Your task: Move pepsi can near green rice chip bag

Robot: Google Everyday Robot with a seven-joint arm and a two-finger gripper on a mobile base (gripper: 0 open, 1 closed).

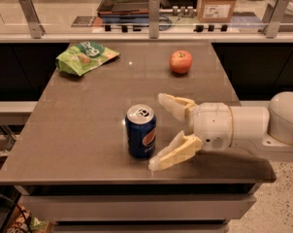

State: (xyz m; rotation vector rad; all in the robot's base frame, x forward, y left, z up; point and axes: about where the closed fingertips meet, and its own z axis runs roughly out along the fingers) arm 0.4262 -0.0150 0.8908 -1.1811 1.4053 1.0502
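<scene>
The task is, by my reading, at its very start: the pepsi can [140, 131] stands upright in the lower middle of the frame, toward the front edge of the table [73, 130], while the green rice chip bag [86, 57] lies well apart from it in the upper left, at the far left corner of the tabletop. The gripper [159, 132] reaches in from the right edge of the frame and sits just beside the can's right flank with its two pale fingers spread wide, one tip behind the can and the other by its base in front; nothing is clasped, and the can is not lifted. What is left appears to be the whole of it: closing on the can, carrying it up and to the left across the bare tabletop, and setting it down close to the bag. A red apple [180, 62] rests in the upper middle, off that path. As for containers, the bag looks puffed and sealed, whether the can's top is opened cannot be told, and a cardboard box [215, 1] beyond the table at the upper right hides its contents
</scene>
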